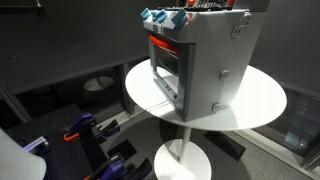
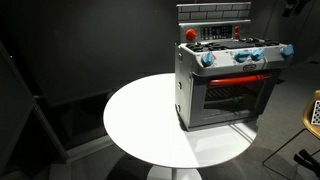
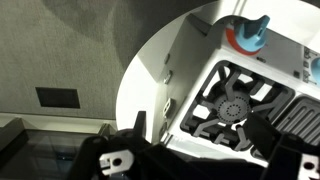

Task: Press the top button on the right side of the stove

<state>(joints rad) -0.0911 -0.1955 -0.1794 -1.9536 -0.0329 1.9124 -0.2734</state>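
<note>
Top button (image 1: pixel 238 30) is the upper of the two small red buttons at the right end of the stove's (image 1: pixel 205 60) back control panel. In an exterior view it sits just above the other red button. The lower button is on the same panel, so the two are close together.

The stove's side panel shows in my wrist view, dropping away to the left of the black burner grate (image 3: pixel 235 105). I can see a couple of small bumps on it, but honestly can't tell what they are from that angle.

The stove itself stands upright on the round white counter (image 1: pixel 265 100), off toward one edge rather than dead centre. It shows in both exterior views, with the red-handled oven door on the front and the blue knobs (image 2: pixel 245 55) in a row along the top edge above it. One blue knob (image 3: pixel 250 35) pokes into the wrist view too.

The jaws come in dark from the bottom of the wrist view, looking down over the stove's top. They're spread apart with the cooktop showing in the gap, pinching nothing.
</note>
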